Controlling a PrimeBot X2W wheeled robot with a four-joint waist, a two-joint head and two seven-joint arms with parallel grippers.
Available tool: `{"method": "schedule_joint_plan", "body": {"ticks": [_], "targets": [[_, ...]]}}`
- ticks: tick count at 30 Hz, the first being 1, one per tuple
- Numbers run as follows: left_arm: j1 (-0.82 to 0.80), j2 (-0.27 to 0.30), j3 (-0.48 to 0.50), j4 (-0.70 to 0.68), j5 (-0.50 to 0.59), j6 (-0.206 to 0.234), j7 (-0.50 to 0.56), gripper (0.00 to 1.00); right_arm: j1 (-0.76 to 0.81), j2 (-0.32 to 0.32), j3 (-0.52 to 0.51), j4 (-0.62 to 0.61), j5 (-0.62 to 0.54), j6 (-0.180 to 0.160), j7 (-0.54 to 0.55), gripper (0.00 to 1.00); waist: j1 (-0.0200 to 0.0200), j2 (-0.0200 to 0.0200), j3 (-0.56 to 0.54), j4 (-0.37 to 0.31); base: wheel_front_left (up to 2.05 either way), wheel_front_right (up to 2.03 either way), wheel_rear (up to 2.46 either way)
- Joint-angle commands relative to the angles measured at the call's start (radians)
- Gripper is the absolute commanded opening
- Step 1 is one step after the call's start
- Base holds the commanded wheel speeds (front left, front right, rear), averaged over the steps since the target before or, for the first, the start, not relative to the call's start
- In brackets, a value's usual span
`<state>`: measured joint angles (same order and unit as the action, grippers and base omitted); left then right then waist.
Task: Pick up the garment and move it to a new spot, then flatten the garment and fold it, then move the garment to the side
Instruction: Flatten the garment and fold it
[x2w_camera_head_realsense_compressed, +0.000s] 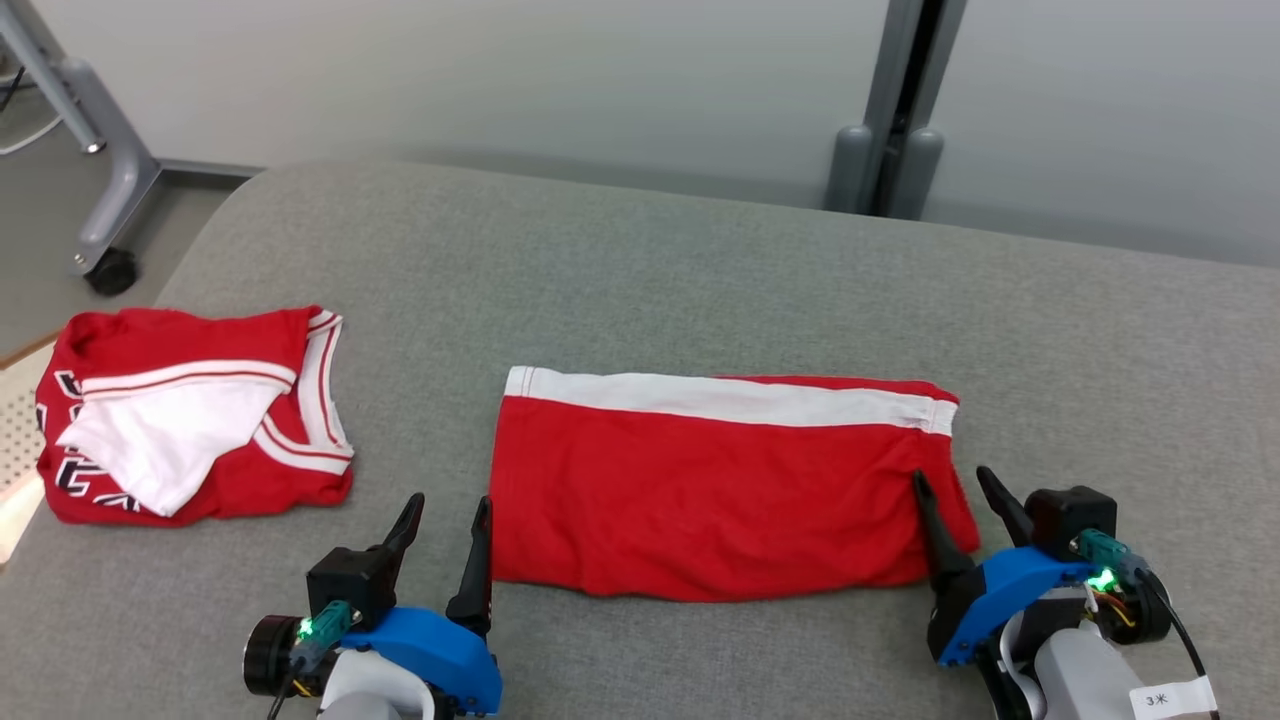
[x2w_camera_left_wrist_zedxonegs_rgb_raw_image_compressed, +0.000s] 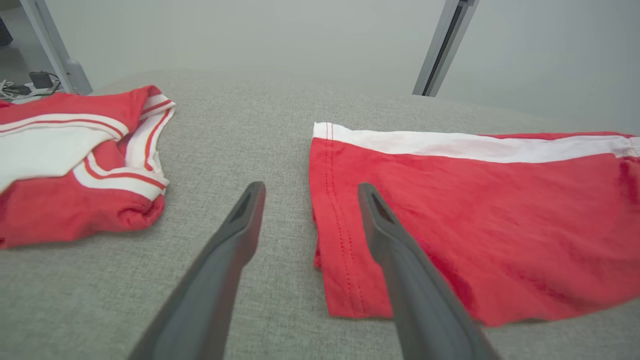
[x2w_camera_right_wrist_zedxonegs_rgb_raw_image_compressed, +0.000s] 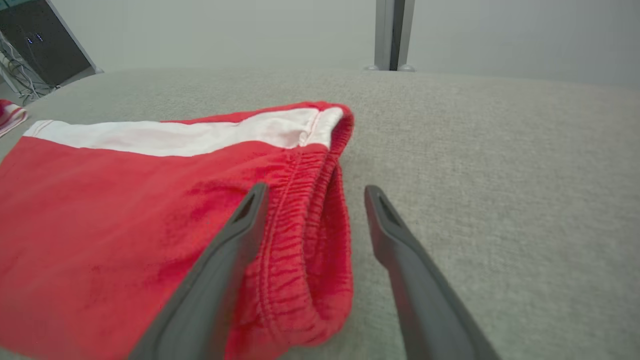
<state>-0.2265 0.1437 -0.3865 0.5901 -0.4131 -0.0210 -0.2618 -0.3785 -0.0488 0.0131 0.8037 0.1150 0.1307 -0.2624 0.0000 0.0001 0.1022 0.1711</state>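
Grey fabric surface (x2w_camera_head_realsense_compressed: 700, 270) is carrying the folded red garment (x2w_camera_head_realsense_compressed: 720, 490) toward its near edge, long axis running left to right; left jaws and right jaws are gaping empty, each straddling one short end.

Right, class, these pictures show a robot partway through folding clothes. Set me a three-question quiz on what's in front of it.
1. True or false: both arms' jaws are shut on the red shorts.
2. Which end of the shorts carries the gathered elastic waistband? A: the robot's left. B: the robot's right. C: the far long edge.
3. Fill the blank: on the grey padded surface, to the robot's left of the shorts, lies a red-and-white ____.

Key
1. False: both sets of jaws stand open, each straddling one end of the shorts.
2. B.
3. jersey.
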Motion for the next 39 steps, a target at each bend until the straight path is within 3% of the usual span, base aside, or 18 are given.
{"method": "schedule_joint_plan", "body": {"ticks": [1,7,8,9,10,11,17,21,28,32,39], "targets": [[0.011,-0.006,0.014,-0.003,0.016,-0.012,-0.004,1.00,-0.018,-0.005,-0.015,0.038,-0.007,0.000,-0.003,1.00,0.0000,-0.0001,0.020,0.020,0.00,0.00,0.00],[0.014,-0.019,0.065,0.025,0.050,-0.034,-0.004,1.00,-0.015,-0.005,-0.032,0.156,0.057,-0.001,0.000,1.00,0.0000,-0.0001,0.040,0.022,0.00,0.00,0.00],[0.013,-0.021,0.073,0.027,0.054,-0.039,-0.004,1.00,-0.010,-0.004,-0.015,0.166,0.087,-0.001,0.001,0.93,0.0000,-0.0001,0.041,0.019,0.00,0.00,0.00],[0.014,-0.022,0.079,0.029,0.059,-0.041,-0.004,1.00,-0.004,-0.003,0.006,0.173,0.123,-0.001,0.003,0.58,0.0000,-0.0001,0.042,0.015,0.00,0.00,0.00],[0.017,-0.024,0.087,0.031,0.064,-0.044,-0.004,1.00,0.002,-0.003,0.027,0.169,0.150,-0.001,0.003,0.36,0.0000,-0.0001,0.042,0.011,0.00,0.00,0.00],[0.019,-0.026,0.097,0.033,0.068,-0.048,-0.004,1.00,0.009,-0.001,0.045,0.165,0.180,-0.001,0.003,0.00,0.0000,-0.0001,0.042,0.006,0.00,0.00,0.00],[0.024,-0.041,0.122,0.041,0.102,-0.062,-0.004,1.00,0.034,-0.001,0.073,0.127,0.279,0.000,0.002,0.00,0.0000,-0.0001,0.027,-0.020,0.00,0.00,0.00],[0.035,-0.047,0.133,0.042,0.120,-0.071,-0.004,1.00,0.038,-0.007,0.018,0.096,0.291,-0.001,-0.001,0.00,0.0000,-0.0001,0.009,-0.036,0.00,0.00,0.00],[0.069,-0.059,0.139,0.052,0.144,-0.084,-0.004,1.00,0.041,-0.041,-0.201,0.040,0.193,0.000,-0.002,0.00,0.0000,-0.0001,-0.028,-0.084,0.00,0.00,0.00],[0.086,-0.068,0.138,0.062,0.153,-0.091,-0.004,1.00,0.022,-0.058,-0.298,0.070,0.117,0.000,-0.002,0.00,0.0000,-0.0001,-0.039,-0.104,0.00,0.00,0.00],[0.098,-0.083,0.122,0.069,0.160,-0.097,-0.004,1.00,-0.017,-0.010,-0.270,0.068,0.102,0.000,0.013,0.00,0.0000,-0.0001,-0.049,-0.098,0.00,0.00,0.00]]}}
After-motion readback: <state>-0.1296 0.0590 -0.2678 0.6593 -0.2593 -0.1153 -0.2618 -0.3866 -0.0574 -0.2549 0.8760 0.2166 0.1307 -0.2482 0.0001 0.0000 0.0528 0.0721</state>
